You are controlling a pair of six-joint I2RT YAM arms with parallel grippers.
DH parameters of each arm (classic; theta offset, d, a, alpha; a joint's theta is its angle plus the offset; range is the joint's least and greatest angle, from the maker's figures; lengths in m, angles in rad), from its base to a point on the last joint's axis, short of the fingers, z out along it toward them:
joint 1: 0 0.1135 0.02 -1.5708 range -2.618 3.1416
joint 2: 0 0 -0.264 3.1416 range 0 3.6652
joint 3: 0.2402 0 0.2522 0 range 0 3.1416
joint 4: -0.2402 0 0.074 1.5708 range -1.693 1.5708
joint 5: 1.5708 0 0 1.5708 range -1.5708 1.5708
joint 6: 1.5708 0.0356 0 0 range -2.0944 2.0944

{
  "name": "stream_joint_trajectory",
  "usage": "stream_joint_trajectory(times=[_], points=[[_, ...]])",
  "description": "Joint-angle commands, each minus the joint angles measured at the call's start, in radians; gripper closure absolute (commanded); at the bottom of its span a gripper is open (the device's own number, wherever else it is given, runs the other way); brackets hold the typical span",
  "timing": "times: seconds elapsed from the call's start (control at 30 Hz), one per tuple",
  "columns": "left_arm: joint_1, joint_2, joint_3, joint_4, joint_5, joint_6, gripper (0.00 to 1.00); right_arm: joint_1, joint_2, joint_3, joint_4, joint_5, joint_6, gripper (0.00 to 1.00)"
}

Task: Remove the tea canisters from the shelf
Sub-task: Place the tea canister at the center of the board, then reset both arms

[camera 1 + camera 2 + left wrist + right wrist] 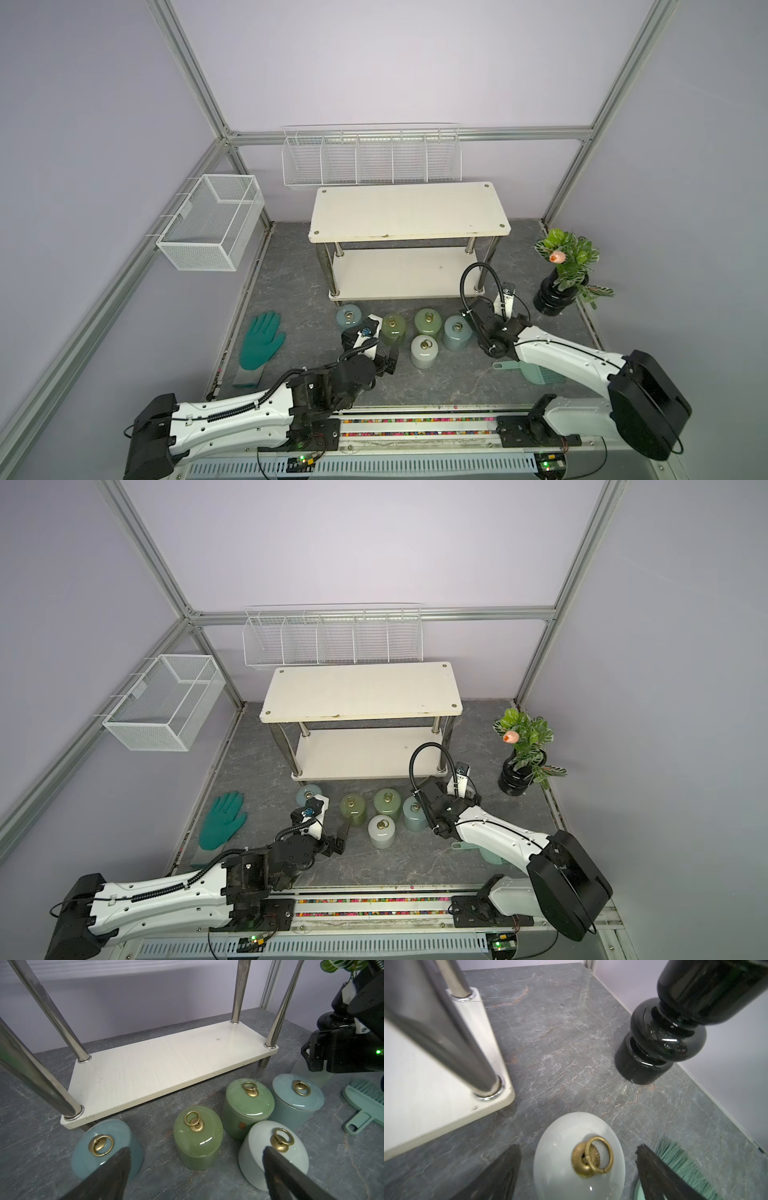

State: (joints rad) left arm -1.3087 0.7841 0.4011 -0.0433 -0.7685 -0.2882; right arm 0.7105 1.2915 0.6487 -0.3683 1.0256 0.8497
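My right jaws stand partly open astride a white canister (pixel 560 1147) set upright on the counter (pixel 571 1043). A sliver of gap shows between each tip and its lid, so I judge I am not clamping it. Taking the back wall as twelve, it sits at about five o'clock from the right front post of the shelf (pixel 409 212). That reads as a set-down spot: clear of the board, short of the black vase (pixel 552 295) at three o'clock. A mint brush (pixel 363 1103) lies just beside these jaws at about five.

My left jaws are spread as wide as they go and hold nothing. A green canister (pixel 197 1147) stands ahead at twelve, a pale blue canister (pixel 116 1132) at ten, a second white canister (pixel 255 1140) near three. Toward two o'clock a second green canister (pixel 245 1109) and a second pale blue canister (pixel 291 1103) stand close together. All keep their lids on, contents unseen, huddled at six o'clock of the shelf where either arm reaches. A green glove (pixel 262 340) lies at nine.

Both shelf boards lie bare, so the clearing looks done. The wall basket (pixel 195 249) at ten o'clock and the divided wire rack (pixel 370 166) at twelve are empty; the vase holds a leafy plant (pixel 567 253).
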Motion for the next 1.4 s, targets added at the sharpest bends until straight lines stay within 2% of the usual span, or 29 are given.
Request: stream_joint_trajectory(times=[0.0,0.2,0.43,0.67,0.83,1.03,1.17,1.37], points=[[0.006,-0.003,0.052,-0.005,-0.036,0.022,0.00,0.041,-0.033,0.040,-0.055,0.059,-0.059,0.11],[0.006,-0.001,0.092,-0.043,-0.068,0.048,0.00,0.100,-0.103,0.047,-0.082,0.055,-0.138,0.11],[0.012,-0.025,0.137,-0.123,-0.135,0.043,0.00,0.118,-0.211,0.019,0.034,-0.131,-0.402,0.11],[0.031,-0.170,0.166,-0.255,-0.206,-0.007,0.00,0.123,-0.394,-0.030,0.081,-0.214,-0.618,0.11],[0.077,-0.245,0.221,-0.453,-0.291,-0.080,0.00,0.075,-0.489,-0.064,0.083,-0.231,-0.701,0.11],[0.173,-0.306,0.275,-0.669,-0.405,-0.192,0.00,-0.087,-0.521,-0.110,0.104,-0.353,-0.739,0.11],[0.282,-0.313,0.286,-0.771,-0.457,-0.317,0.00,-0.186,-0.476,-0.142,0.165,-0.412,-0.732,0.11],[0.519,-0.185,0.256,-0.674,-0.317,-0.297,0.00,-0.294,-0.412,-0.169,0.264,-0.484,-0.744,0.11]])
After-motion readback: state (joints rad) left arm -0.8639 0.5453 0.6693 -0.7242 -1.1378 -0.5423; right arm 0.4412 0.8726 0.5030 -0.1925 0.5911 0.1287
